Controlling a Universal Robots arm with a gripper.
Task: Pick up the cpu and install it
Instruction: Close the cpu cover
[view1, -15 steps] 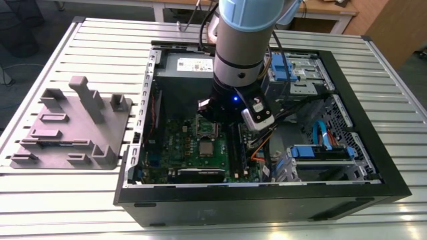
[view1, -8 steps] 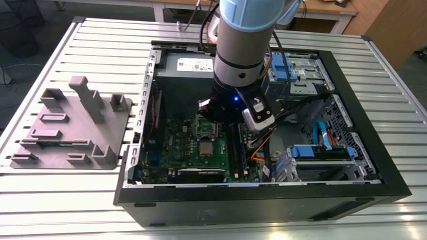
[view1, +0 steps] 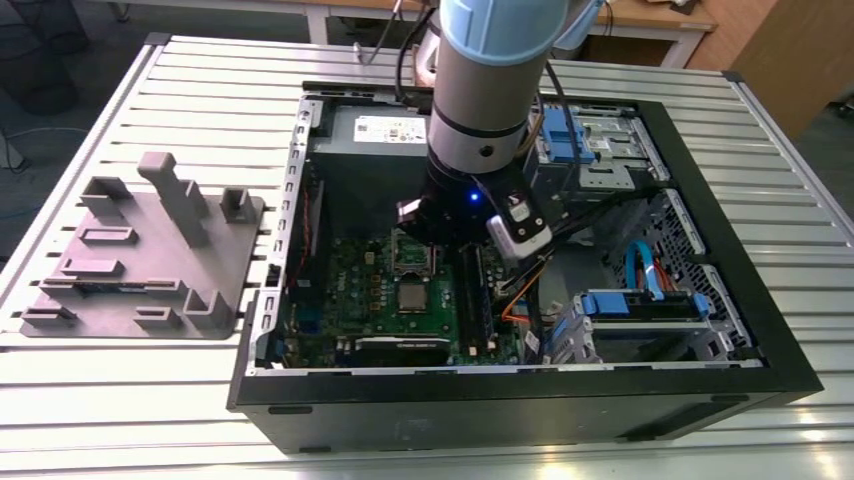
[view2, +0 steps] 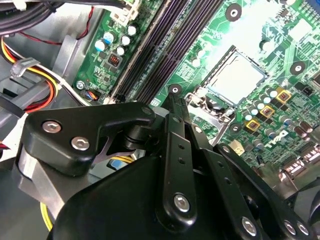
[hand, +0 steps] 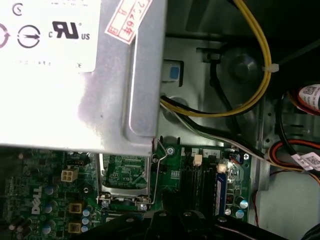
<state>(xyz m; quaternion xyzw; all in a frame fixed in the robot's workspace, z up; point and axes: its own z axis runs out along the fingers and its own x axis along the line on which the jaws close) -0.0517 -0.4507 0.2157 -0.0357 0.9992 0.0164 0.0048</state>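
now the gripper (view2: 174, 97) hovers near the seated cpu (view2: 235, 75).

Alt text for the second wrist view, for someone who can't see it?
The black end effector fills the foreground above a green motherboard. Beyond it, the silvery square cpu appears to sit in the socket. Dark memory slots run beside the socket, with red and yellow cables off to one side.

A grey holder tray (view1: 134, 275) sits on the slatted table (view1: 787, 215), beside the open computer case (view1: 534, 410).
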